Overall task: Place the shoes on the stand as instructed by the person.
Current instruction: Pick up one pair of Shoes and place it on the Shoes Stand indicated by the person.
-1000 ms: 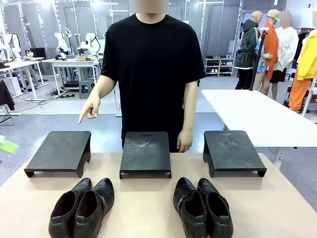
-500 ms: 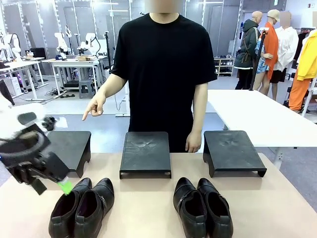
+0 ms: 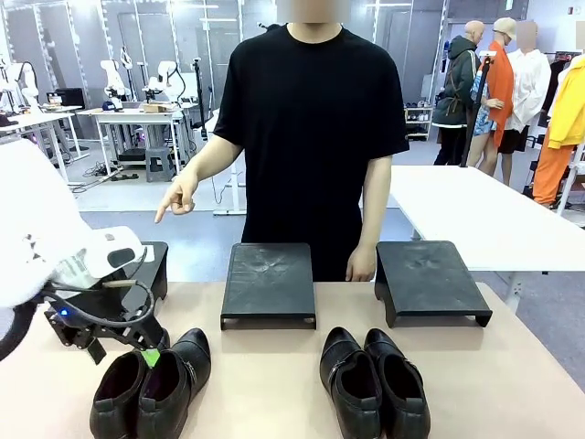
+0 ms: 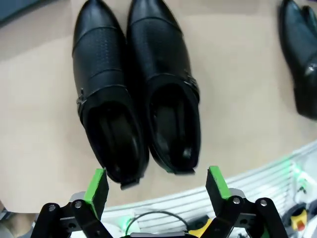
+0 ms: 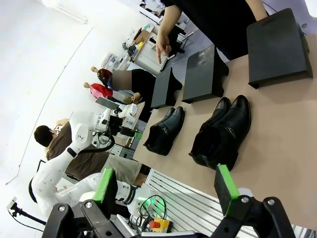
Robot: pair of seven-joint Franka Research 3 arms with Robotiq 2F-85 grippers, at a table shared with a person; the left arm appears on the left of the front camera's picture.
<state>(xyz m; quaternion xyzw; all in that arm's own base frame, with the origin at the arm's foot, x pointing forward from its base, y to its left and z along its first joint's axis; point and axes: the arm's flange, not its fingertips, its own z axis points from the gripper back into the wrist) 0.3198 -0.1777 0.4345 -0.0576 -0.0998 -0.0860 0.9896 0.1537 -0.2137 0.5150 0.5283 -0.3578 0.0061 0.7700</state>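
Front view, left to right: my left gripper [image 3: 146, 355] hung, jaws spread, just above the left pair of shoes [image 3: 174, 380] on the table [image 3: 265, 393], near the left stand [image 3: 157, 261], where the person's hand [image 3: 178, 197] pointed down. The right pair [image 3: 375, 384] lay on the table before the middle stand [image 3: 268, 279] and right stand [image 3: 428, 274]. My right gripper [image 5: 166, 186] stood spread wide too.

4 black shoes in 2 pairs, left pair [image 3: 151, 384] and right pair [image 3: 375, 382], on 1 surface [image 3: 274, 384]. 3 black stands: left stand [image 3: 157, 270], middle stand [image 3: 268, 282], right stand [image 3: 428, 279]. 1 person [image 3: 311, 119] with 2 hands: pointing hand [image 3: 178, 197], lowered hand [image 3: 361, 265]. 2 tools, left tool [image 4: 157, 174] and right tool [image 5: 164, 173], each with 2 green pads [image 4: 97, 184].
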